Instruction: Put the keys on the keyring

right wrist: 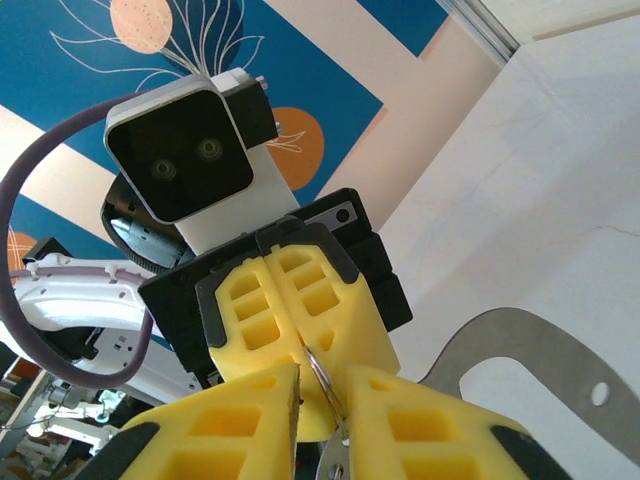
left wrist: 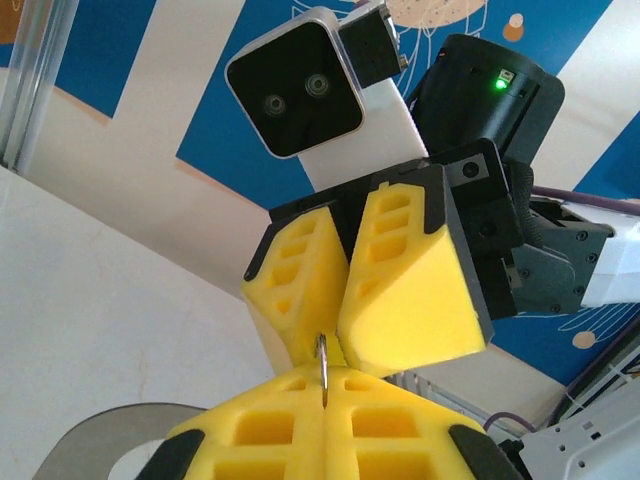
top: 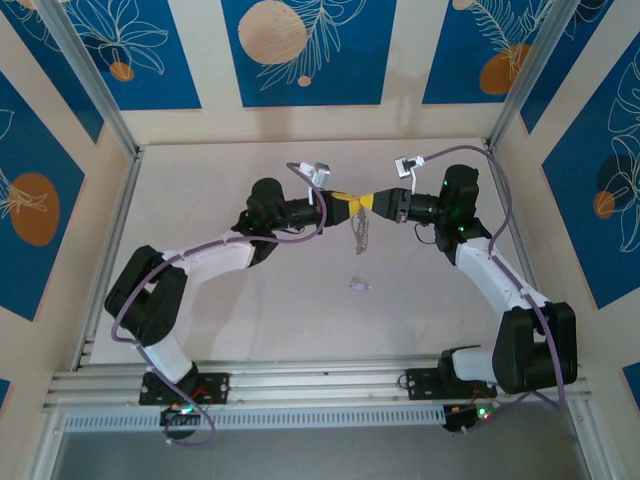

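**Item 1: left pincer** (top: pixel 350 206). Held above mid-worktop, pointing at the right pincer. Its yellow fingers (left wrist: pixel 250 430) are pressed together and clamp the thin metal edge of the keyring.

**Item 2: right pincer** (top: pixel 367 204). Nose to nose with the left one, tips almost touching. Its fingers (right wrist: pixel 430 425) stand close on either side of the ring wire, and its own wrist view shows a slim gap between them. They do not yet pinch the wire.

**Item 3: keyring** (top: pixel 360 235). Held off the worktop where the two pincers meet. It hangs straight down below them, with small silvery pieces dangling along it.

**Item 4: key** (top: pixel 358 285). One tiny, pale piece with a lilac tint. It lies loose on the worktop below the hanging keyring, apart from it and nearer the arm bases.

**Item 5: worktop** (top: pixel 260 320). A pale, matt surface.
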You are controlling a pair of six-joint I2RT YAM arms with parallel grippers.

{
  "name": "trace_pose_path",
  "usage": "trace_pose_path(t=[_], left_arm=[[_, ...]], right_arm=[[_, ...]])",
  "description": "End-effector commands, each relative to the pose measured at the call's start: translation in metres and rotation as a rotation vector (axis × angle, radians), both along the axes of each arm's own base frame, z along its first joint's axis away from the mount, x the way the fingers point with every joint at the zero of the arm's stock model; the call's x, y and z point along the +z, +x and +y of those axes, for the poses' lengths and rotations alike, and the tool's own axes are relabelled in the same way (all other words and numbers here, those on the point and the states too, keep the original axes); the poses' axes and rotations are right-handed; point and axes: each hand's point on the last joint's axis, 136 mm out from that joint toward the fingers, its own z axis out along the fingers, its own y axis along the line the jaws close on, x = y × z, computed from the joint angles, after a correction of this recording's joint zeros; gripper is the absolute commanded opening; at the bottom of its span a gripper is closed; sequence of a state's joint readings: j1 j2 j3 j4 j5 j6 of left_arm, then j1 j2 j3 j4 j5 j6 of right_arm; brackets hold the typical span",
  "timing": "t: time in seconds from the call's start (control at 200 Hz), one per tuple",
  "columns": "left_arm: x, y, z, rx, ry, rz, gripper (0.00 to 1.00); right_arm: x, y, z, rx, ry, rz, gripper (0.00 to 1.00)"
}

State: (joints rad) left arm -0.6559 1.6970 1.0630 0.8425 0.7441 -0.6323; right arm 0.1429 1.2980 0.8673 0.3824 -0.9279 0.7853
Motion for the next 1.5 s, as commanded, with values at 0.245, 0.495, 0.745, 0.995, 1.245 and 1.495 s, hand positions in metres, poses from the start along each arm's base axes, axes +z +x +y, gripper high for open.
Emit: trace_pose_path(t=[0.245, 0.495, 0.745, 0.995, 1.245, 1.495], left_arm=[[0.03, 0.004, 0.001, -0.024, -0.072, -0.061, 0.0], [0.031, 0.005, 0.001, -0.026, -0.063, -0.051, 0.0], [0.036, 0.007, 0.006, 0.006, -0.056, -0.056, 0.12], [0.045, 0.011, 0.02, 0.079, -0.071, -0.079, 0.4], [0.053, 0.011, 0.031, 0.126, -0.066, -0.103, 0.53], [0.042, 0.014, 0.031, 0.139, -0.035, -0.084, 0.55]], right_arm=[[0.001, -0.005, 0.003, 0.036, 0.013, -0.019, 0.0], [0.006, -0.013, 0.009, 0.081, 0.02, -0.045, 0.0], [0.009, -0.013, 0.008, 0.025, 0.008, -0.082, 0.0], [0.011, 0.0, -0.007, -0.103, -0.006, -0.092, 0.0], [0.013, 0.001, -0.01, -0.113, -0.003, -0.099, 0.0], [0.017, -0.003, -0.01, -0.095, 0.0, -0.118, 0.0]])
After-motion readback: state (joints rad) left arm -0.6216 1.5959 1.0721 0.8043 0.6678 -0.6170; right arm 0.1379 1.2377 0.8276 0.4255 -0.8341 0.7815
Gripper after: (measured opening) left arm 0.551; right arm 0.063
